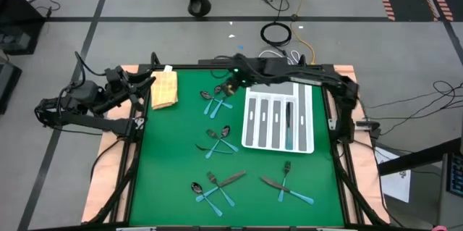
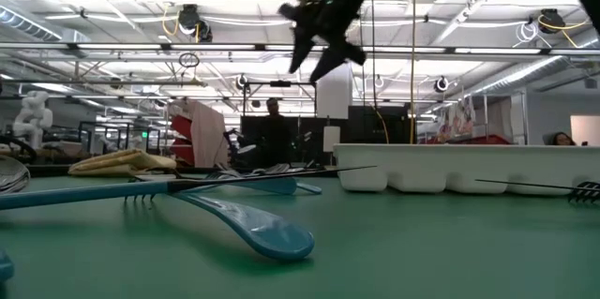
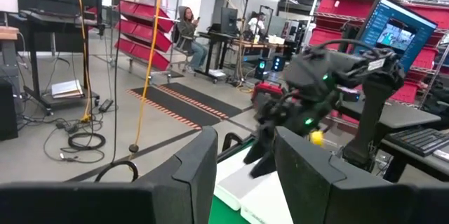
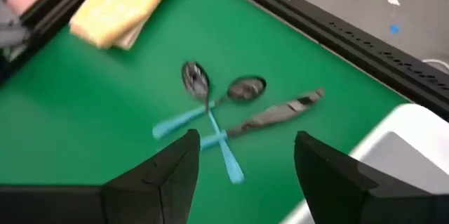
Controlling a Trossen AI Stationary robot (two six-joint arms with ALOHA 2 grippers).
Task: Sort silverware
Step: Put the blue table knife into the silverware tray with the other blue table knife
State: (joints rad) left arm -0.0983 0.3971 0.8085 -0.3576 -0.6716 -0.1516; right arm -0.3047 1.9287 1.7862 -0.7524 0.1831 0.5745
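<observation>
Teal-handled silverware lies in loose clusters on the green mat: a far cluster (image 1: pixel 217 99), a middle one (image 1: pixel 218 138), and two near ones (image 1: pixel 215 184) (image 1: pixel 286 182). One piece lies in a slot (image 1: pixel 289 122) of the white tray. My right gripper (image 1: pixel 230 86) hangs open in the air above the far cluster. In its wrist view, my right gripper (image 4: pixel 242 175) has two spoons (image 4: pixel 196 80) (image 4: pixel 245 87) and a knife (image 4: pixel 280 112) crossed on the mat below. My left gripper (image 1: pixel 142 90) waits open at the table's left edge, also seen as my left gripper (image 3: pixel 245 175).
The white slotted tray (image 1: pixel 307 115) sits right of the far cluster, its near wall (image 2: pixel 450 163) showing in the low view. A folded yellow cloth (image 1: pixel 165 88) lies at the far left corner beside my left gripper. Bare green mat stretches between the clusters.
</observation>
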